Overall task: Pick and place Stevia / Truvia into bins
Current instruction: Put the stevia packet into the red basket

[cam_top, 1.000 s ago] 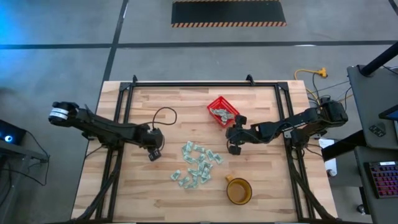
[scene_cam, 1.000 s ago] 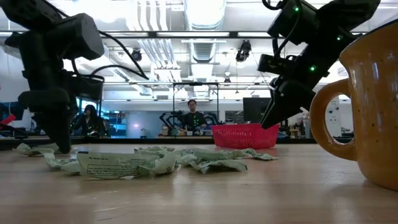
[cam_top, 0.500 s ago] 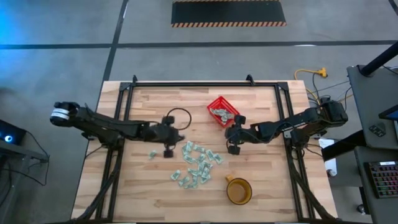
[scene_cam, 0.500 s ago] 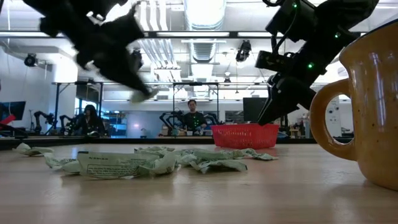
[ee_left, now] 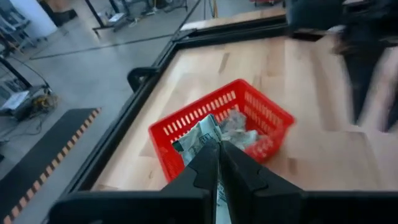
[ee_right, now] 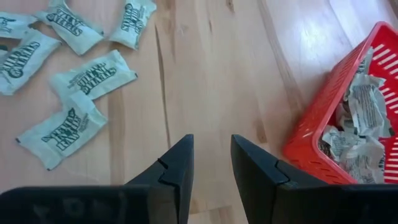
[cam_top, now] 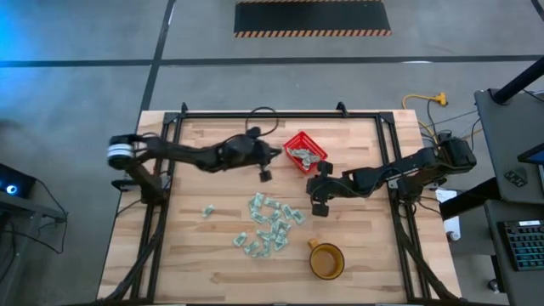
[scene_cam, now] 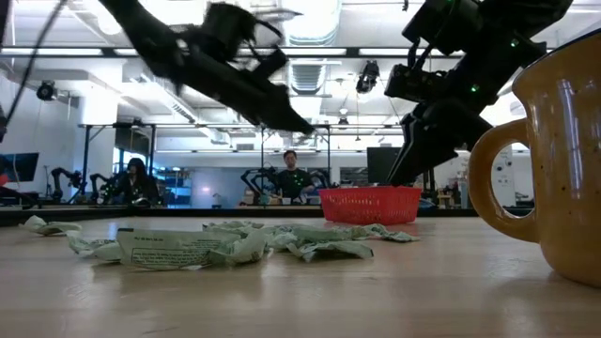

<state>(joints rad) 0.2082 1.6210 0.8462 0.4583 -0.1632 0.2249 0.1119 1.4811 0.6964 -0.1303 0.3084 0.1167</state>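
The loose sachets (ee_right: 93, 76) on the counter (cam_top: 204, 255) carry dark print, too small to read for sure. The left pincer (ee_left: 217, 152) is clenched on one sachet (ee_left: 202, 134), holding it above the counter just short of the red basket (cam_top: 304, 151), which already holds several sachets. The right pincer (ee_right: 211, 158) hangs slightly parted and grasping nothing over bare wood, with the pile (cam_top: 270, 225) to one side and the basket to the other.
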